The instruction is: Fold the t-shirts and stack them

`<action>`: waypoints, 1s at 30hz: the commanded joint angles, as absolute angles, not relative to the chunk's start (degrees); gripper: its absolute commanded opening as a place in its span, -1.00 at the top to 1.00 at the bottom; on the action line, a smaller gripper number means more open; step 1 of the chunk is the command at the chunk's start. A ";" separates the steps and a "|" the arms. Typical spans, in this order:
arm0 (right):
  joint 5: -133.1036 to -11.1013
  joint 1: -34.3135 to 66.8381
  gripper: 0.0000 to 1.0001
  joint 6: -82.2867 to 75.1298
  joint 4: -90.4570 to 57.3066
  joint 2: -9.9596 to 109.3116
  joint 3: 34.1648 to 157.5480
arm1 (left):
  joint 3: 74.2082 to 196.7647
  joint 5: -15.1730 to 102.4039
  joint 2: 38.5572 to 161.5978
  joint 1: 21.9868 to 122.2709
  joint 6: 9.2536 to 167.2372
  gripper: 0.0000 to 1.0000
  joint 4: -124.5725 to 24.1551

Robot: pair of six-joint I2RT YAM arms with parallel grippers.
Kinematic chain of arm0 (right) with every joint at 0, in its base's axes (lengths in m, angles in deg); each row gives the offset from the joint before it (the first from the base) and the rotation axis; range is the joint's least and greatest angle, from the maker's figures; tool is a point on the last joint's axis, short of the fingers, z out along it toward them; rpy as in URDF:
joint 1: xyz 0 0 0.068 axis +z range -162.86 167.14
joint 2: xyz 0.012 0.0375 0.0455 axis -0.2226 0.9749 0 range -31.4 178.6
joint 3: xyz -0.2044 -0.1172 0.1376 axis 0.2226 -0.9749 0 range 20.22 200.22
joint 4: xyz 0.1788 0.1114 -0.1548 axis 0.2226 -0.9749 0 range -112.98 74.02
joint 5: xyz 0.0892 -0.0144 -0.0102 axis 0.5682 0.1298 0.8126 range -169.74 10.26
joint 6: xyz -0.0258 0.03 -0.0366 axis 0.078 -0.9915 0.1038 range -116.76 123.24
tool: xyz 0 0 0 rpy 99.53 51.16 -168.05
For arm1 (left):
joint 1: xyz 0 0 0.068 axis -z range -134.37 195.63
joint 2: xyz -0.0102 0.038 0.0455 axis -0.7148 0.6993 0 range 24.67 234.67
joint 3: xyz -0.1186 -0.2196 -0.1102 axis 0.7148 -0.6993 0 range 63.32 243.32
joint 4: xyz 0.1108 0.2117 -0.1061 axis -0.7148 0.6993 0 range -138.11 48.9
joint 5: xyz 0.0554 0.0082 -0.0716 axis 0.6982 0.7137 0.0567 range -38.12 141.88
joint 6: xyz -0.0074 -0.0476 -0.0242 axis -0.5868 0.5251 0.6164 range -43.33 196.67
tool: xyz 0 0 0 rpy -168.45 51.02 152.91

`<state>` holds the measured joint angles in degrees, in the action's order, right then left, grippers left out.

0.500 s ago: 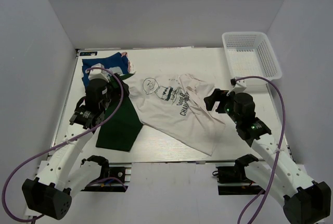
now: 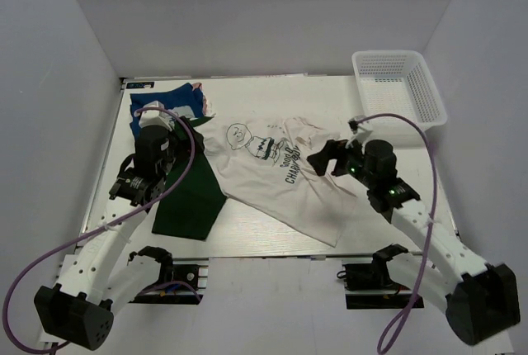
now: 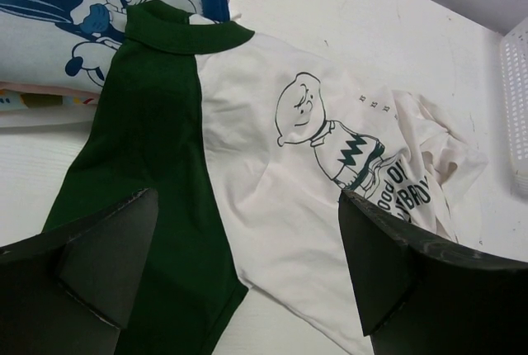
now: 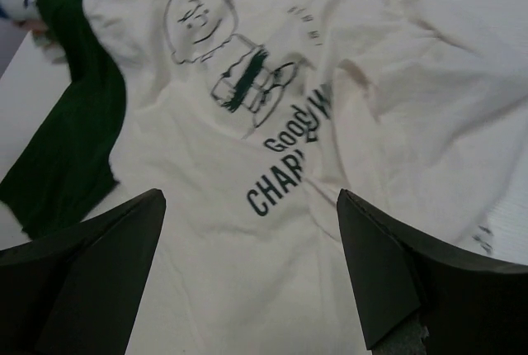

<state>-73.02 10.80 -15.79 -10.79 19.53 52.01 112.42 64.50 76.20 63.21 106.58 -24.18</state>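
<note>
Limp and light, likely to sag, the cream tee (image 2: 276, 182) lies spread mid-frame, best pinched at its rumpled upper-right edge; left gripper (image 3: 247, 206) and right gripper (image 4: 247, 202) hover, jaws wide apart

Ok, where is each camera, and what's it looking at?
Top: above and behind, looking down at the table; left arm and right arm show.
Left wrist: on the left gripper, facing the cream t-shirt and its green sleeve; its fingers show.
Right wrist: on the right gripper, facing the cream t-shirt; fingers show.
Shared: both wrist views see the cartoon boy.
</note>
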 commanded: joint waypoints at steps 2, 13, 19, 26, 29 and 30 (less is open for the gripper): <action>-56.11 13.58 -0.81 -12.76 0.16 32.98 60.01 | 111.48 63.21 75.47 62.77 106.02 -1.00 -25.52; -71.82 30.46 -0.81 -6.36 -14.39 78.27 96.50 | 112.01 65.50 75.38 62.77 108.31 -1.00 -22.88; -69.02 31.34 -0.81 -5.46 -13.96 86.37 99.24 | 111.48 63.39 77.05 62.77 107.78 -1.00 -23.59; -78.23 30.29 -0.81 -8.01 -13.43 79.45 85.19 | 113.41 62.69 79.42 62.77 107.25 -1.00 -23.23; -84.46 29.33 -0.81 -12.31 -12.91 73.30 75.09 | 115.42 64.17 81.00 62.77 107.87 -1.00 -21.66; -87.36 28.97 -0.81 -13.71 -12.99 71.97 70.80 | 116.05 65.83 82.49 62.77 108.39 -1.00 -21.13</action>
